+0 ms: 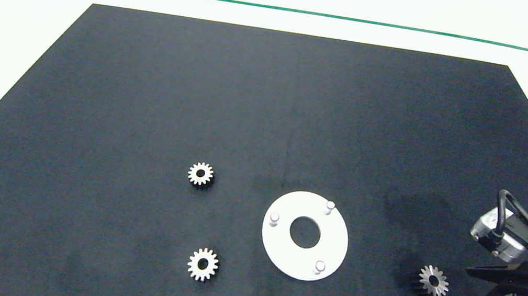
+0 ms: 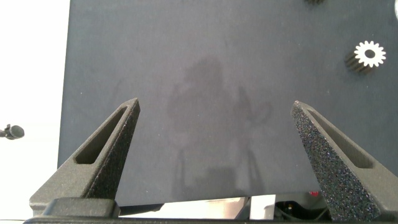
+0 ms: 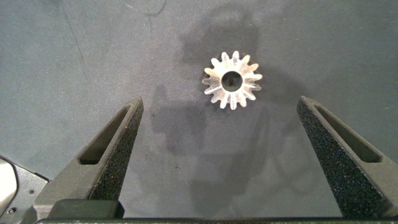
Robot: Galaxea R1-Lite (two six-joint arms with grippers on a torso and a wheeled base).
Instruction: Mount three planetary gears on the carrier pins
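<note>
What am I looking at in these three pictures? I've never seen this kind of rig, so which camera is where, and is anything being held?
This is a two-armed robot working over a black mat. The wide picture comes from a camera above. The other two come from cameras on each wrist, looking out between that gripper's two grey fingers.

On the mat lies a white disc with three carrier pins, all bare. Three planetary gears lie loose around it: two to its left and one to its right.

The right gripper is open near that right-hand gear, which lies on the mat just beyond its fingertips, untouched. The left gripper is also open, over bare mat, outside the overhead view. Nothing is held.
</note>
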